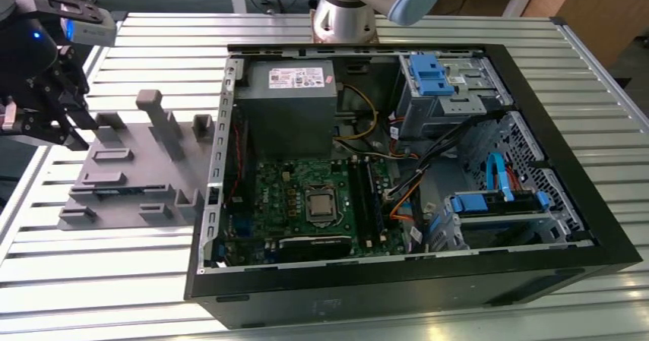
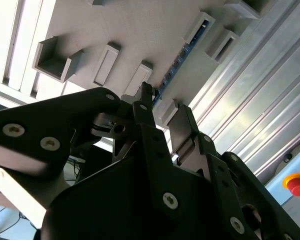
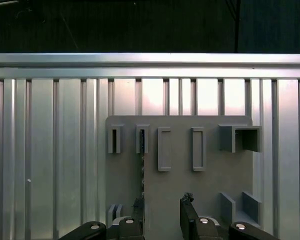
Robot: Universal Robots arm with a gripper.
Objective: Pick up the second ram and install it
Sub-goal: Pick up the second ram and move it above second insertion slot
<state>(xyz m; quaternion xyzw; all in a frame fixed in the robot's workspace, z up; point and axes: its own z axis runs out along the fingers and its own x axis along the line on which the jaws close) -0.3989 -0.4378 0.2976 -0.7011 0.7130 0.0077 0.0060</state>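
Above gray fixture, tool hangs released, fingers apart, nothing btwn them. Second ram stands on edge in a fixture slot, nearer one finger. Best approach, imo: centre fingers over stick, stay square, grip flat faces.

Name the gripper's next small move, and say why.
Probably shift the gripper sideways until the second ram sits between its open fingers, before descending. In the first wrist view the ram stands on edge in the gray fixture, in line with one finger rather than centred in the gap.
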